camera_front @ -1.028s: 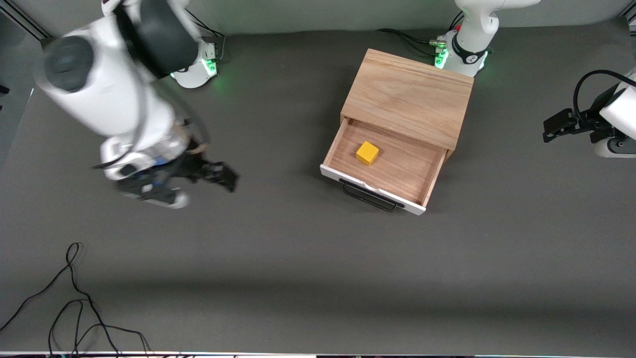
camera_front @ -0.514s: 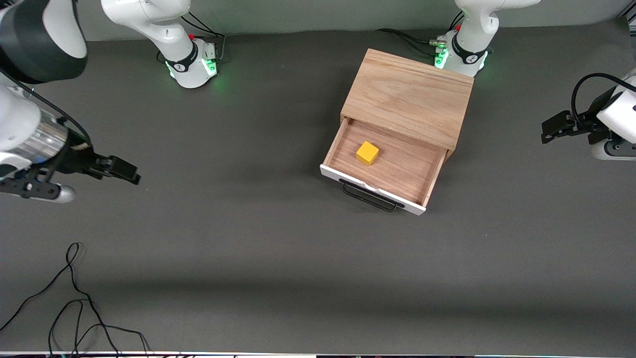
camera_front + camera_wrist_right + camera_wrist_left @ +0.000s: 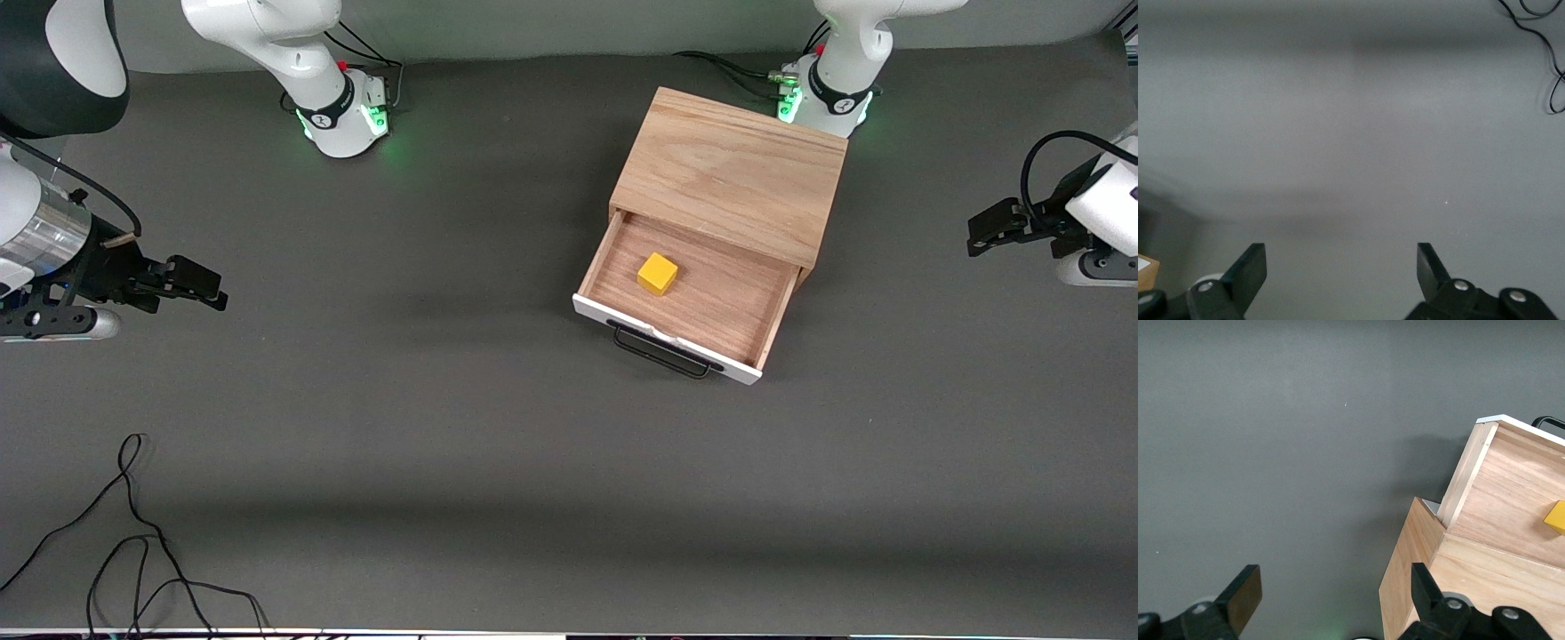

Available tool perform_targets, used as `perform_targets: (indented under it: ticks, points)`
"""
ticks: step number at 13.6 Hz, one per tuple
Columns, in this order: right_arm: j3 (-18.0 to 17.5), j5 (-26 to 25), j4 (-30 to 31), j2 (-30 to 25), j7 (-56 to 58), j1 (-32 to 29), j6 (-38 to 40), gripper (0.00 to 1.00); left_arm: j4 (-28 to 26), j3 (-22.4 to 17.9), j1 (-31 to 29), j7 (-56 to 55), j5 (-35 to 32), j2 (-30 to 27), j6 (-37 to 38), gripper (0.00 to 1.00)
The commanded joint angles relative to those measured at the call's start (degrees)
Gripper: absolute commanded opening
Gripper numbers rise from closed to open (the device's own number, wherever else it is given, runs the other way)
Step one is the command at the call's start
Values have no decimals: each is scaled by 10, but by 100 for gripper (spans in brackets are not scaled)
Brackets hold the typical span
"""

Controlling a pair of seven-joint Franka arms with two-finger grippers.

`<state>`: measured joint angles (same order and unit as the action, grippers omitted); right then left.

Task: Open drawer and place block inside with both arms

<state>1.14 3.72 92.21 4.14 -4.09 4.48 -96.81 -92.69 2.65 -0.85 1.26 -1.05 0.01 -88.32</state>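
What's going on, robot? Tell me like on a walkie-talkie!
Both grippers open, empty: left gripper and right gripper over bare table at its ends. Yellow block inside open drawer. Nothing in the way.

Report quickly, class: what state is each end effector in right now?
Left end effector: open, holding nothing, over the table beside the cabinet.
Right end effector: open, holding nothing, over bare table.

Block (image 3: 1556, 517) cut off at edge
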Motion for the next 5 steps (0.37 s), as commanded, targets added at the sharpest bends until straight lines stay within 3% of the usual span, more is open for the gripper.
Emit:
perform_targets:
  ticks: [1,5]
  points:
    - [-10,-17,-12,1,15,-9,1,100,-5,-5,9,-5,1,-5,4,100]
    - [-13,-44,-20,3,11,-9,17,100,-5,-4,9,-7,1,-5,4,100]
